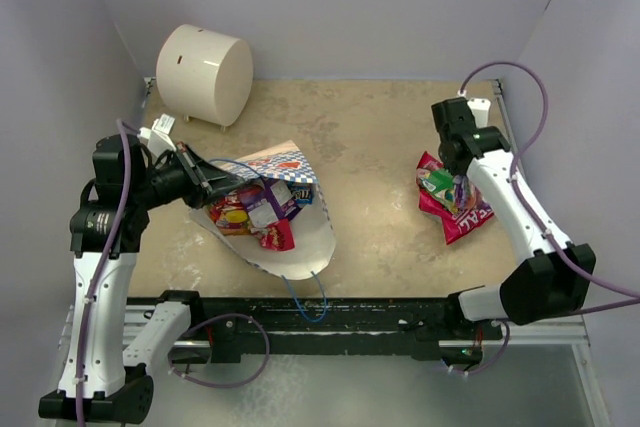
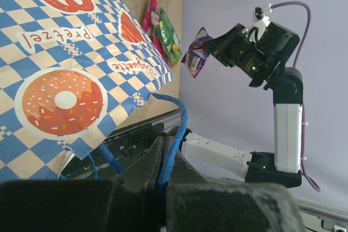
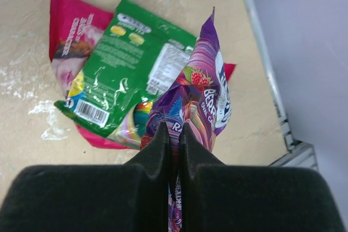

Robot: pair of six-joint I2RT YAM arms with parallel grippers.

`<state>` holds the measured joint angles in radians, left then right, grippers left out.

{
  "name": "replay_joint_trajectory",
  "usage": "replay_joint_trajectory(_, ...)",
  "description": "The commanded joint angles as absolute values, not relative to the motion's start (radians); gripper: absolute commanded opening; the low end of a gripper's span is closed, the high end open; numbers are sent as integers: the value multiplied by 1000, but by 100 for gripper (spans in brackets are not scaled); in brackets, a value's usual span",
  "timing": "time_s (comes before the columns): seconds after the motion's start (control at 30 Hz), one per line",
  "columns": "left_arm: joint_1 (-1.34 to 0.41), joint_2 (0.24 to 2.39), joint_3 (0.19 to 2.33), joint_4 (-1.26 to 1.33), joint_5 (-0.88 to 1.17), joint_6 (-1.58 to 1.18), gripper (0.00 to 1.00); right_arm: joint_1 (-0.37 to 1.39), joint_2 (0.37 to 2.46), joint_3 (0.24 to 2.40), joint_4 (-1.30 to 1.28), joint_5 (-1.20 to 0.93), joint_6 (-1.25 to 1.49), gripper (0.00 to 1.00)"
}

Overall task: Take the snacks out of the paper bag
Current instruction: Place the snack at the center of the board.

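Progress partial. Top view: paper bag (image 1: 295, 247), centre-left, holds several snacks (image 1: 255, 209); removed packets (image 1: 438, 203) lie right on the bench (image 1: 380, 127). Left wrist: left end effector (image 2: 161, 146) pinches blue cord handle (image 2: 179, 118). Right wrist: right end effector (image 3: 173, 132) pinches purple packet (image 3: 204, 85).

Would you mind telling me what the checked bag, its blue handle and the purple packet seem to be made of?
The checked bag looks like matte printed paper: flat, creased, without glare. Its blue handle seems to be woven cord, judging by its ribbed surface. The purple packet appears to be glossy plastic film, crinkled and catching highlights.
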<state>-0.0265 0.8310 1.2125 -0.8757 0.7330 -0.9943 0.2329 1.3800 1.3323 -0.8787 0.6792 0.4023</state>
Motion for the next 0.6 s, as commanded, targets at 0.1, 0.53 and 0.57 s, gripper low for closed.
replay_joint_trajectory(0.1,-28,833,1197,-824,757,-1010,0,239,1465,1233,-710,590,438,0)
replay_joint_trajectory(0.53,-28,817,1213,-863,759,-993,0,239,1561,1111,-572,432,574,0)
replay_joint_trajectory(0.57,-28,817,1215,-866,759,-993,0,239,1560,1099,-571,420,589,1)
